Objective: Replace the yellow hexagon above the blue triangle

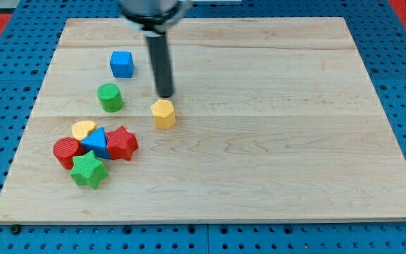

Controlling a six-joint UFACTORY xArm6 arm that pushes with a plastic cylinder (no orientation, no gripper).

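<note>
The yellow hexagon (163, 113) lies left of the board's centre. The blue triangle (96, 142) sits lower left in a tight cluster of blocks. My tip (165, 95) is just above the yellow hexagon toward the view's top, very close to or touching its top edge. The hexagon is to the right of and higher than the blue triangle, about a hundred pixels away.
A blue cube (122, 63) and a green cylinder (110, 97) stand upper left. Around the blue triangle are a yellow heart (83, 129), a red cylinder (66, 152), a red star (122, 143) and a green star (89, 170). The wooden board (273, 141) rests on a blue pegboard.
</note>
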